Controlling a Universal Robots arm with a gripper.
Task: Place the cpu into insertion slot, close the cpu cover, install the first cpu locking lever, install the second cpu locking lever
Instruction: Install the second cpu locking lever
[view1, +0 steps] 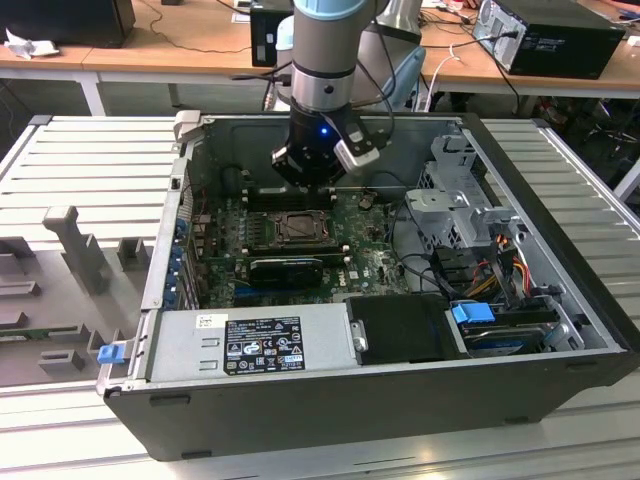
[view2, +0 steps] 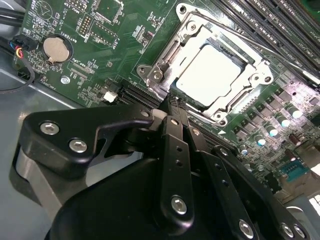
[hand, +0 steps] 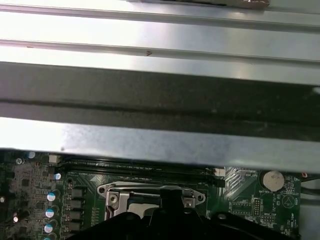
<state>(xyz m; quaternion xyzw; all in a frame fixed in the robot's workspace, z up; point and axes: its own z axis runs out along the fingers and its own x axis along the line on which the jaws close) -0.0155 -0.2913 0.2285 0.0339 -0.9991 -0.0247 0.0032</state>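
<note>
Your black gripper (view2: 172, 102) has its fingers pressed together; just beyond their tips, the pale silver square cpu (view2: 209, 75) lies under the grey metal-framed cpu cover (view2: 167, 55).

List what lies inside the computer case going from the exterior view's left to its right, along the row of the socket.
Case's left wall → insertion slot with the gripper above it → green motherboard → grey metal drive cage → case's right wall.
</note>
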